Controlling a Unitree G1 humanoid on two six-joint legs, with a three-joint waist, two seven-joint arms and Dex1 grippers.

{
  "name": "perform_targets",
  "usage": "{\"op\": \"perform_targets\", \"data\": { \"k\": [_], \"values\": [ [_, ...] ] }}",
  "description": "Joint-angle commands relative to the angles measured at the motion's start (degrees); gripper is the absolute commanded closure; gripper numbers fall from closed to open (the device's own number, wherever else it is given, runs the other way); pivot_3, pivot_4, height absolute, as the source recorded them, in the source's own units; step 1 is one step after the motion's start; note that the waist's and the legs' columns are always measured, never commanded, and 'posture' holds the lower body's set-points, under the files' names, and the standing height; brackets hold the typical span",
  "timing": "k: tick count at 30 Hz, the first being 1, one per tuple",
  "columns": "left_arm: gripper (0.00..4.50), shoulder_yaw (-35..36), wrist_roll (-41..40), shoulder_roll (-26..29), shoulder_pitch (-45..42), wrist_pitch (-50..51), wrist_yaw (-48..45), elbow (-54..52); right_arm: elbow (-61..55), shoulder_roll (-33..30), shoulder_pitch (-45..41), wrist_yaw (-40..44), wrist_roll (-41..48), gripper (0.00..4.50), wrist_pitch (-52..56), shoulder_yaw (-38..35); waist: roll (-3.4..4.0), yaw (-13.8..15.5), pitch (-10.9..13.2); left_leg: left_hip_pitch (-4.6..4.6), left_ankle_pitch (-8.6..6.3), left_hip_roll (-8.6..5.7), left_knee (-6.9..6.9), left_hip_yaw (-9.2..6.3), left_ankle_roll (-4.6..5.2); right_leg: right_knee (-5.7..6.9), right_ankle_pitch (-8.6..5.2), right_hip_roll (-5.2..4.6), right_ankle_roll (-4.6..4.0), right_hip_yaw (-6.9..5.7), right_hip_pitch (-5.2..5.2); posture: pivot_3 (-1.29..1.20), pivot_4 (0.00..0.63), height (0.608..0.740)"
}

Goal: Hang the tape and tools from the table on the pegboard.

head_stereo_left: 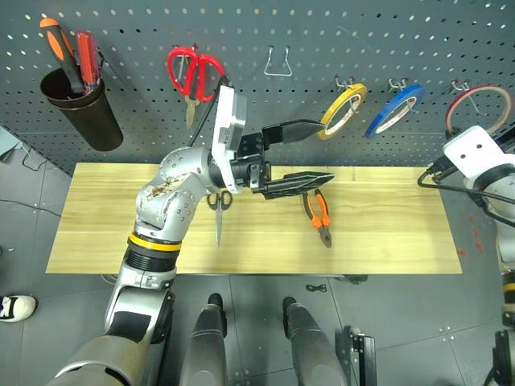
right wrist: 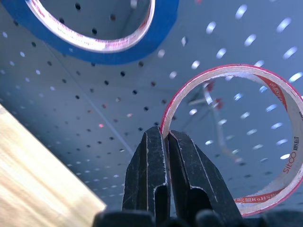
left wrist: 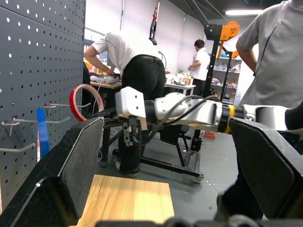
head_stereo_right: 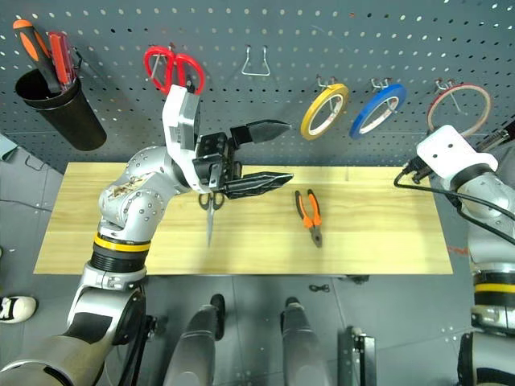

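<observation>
Red tape (right wrist: 265,142) printed "RoHS", pinched by right hand (right wrist: 166,142) at pegboard (right wrist: 94,104), left hand (head_stereo_left: 310,157) released over table (head_stereo_left: 386,233)

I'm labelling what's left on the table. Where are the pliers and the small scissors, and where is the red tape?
pliers (head_stereo_left: 319,212): left eye view, on the orange handles.
scissors (head_stereo_right: 209,227): right eye view, on the blades.
red tape (right wrist: 284,161): right wrist view, on the ring's inner band.

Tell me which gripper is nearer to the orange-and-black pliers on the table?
Left. The left gripper hangs open just above and beside the pliers. The right gripper is far off at the pegboard, shut on the red tape.
</observation>
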Motion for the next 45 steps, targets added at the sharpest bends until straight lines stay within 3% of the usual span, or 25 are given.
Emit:
{"op": "perform_targets", "data": {
  "k": [1, 3, 11, 16, 19, 22, 25, 29, 35, 45],
  "values": [
    [0.0, 0.4, -0.1, 0.39, 0.04, -0.55, 0.15, -2.47, 3.7, 0.51, -2.41, 0.58, 3.43, 4.49, 0.52, -1.6, 0.0, 0.08, 0.0, 0.0, 0.0, 0.0, 0.0, 0.0, 0.0, 0.01, 0.0, 0.0, -0.01, 0.0, 0.0, 0.03, 0.414, 0.74],
    [0.0, 0.54, -0.04, 0.6, 0.04, -0.55, 0.23, -2.42, 5.07, 0.8, -3.17, 1.05, 4.65, 4.49, 1.11, -1.81, 0.0, 0.16, 0.0, 0.0, 0.0, 0.0, 0.01, 0.0, 0.01, 0.01, 0.01, 0.0, -0.02, 0.0, 0.0, 0.04, 0.416, 0.74],
    [0.0, 0.86, 1.03, 0.47, 0.16, -1.74, 1.65, -1.43, 2.27, 0.64, 0.18, 3.03, 7.9, 1.69, 3.67, -2.3, 0.0, 0.74, 0.0, 0.0, 0.01, -0.01, 0.01, 0.0, 0.01, 0.01, 0.01, 0.0, -0.01, -0.01, 0.0, 0.04, 0.421, 0.74],
    [0.0, 1.94, 2.3, 2.89, 3.61, -1.61, 2.67, -2.09, -12.74, 2.17, 10.54, 4.51, 10.63, 0.04, 13.03, -4.39, 0.01, 0.91, 0.0, -0.03, 0.0, 0.0, 0.01, -0.04, 0.01, 0.03, 0.0, 0.0, -0.01, -0.04, 0.0, 0.05, 0.426, 0.74],
    [0.0, 3.28, 1.86, 7.77, 9.09, 0.27, 1.85, -4.69, -26.57, 4.89, 17.47, 5.95, 14.12, 0.04, 25.21, -4.1, 0.03, 0.41, 0.01, -0.01, -0.01, 0.01, 0.0, -0.06, 0.03, 0.07, 0.01, 0.0, -0.02, -0.05, -0.01, 0.04, 0.432, 0.74],
    [0.0, 5.16, 0.91, 13.66, 15.22, 2.44, 0.37, -7.01, -38.73, 8.88, 20.58, 6.76, 18.25, 0.04, 43.78, 0.94, 0.08, -0.29, 0.04, 0.03, 0.0, 0.05, 0.0, -0.09, 0.02, 0.17, 0.01, 0.04, -0.03, -0.05, -0.04, 0.05, 0.437, 0.74],
    [0.0, 6.13, 0.03, 17.28, 18.97, 3.93, -0.33, -8.95, -43.79, 13.37, 18.67, 5.76, 21.58, 0.04, 57.12, 3.92, 0.11, -0.37, 0.16, 0.02, 0.11, 0.05, 0.02, -0.13, -0.07, 0.2, -0.12, 0.04, 0.22, -0.07, -0.07, 0.07, 0.444, 0.74],
    [0.0, 8.97, -0.58, 23.01, 28.14, 5.87, -1.54, -12.05, -39.39, 26.39, 9.92, 0.09, 23.41, 0.04, 72.01, 10.09, 0.08, -1.01, 0.22, -0.02, 0.25, 0.05, 0.02, -0.13, -0.01, 0.14, -0.1, 0.05, 0.34, -0.06, -0.06, 0.09, 0.444, 0.74],
    [0.0, 11.9, -0.86, 24.79, 33.25, 6.08, 1.52, -14.3, -23.75, 33.62, -2.26, -6.57, 20.35, 0.04, 73.84, 10.08, 0.06, 0.88, 0.45, -0.31, 0.28, 0.08, -0.06, -0.19, 0.04, 0.06, -0.09, 0.07, 0.29, -0.16, -0.29, 0.12, 0.447, 0.74],
    [0.0, 15.88, -2.78, 26.41, 37.75, 8.2, 4.81, -18.88, -4.64, 32.69, -14.0, -8.42, 15.32, 0.04, 63.32, 12.84, -0.05, 1.61, 0.53, -0.34, 0.27, 0.07, -0.4, -0.22, 0.05, -0.05, -0.16, 0.04, 0.18, -0.28, -0.36, 0.16, 0.445, 0.74]
  ]
}}
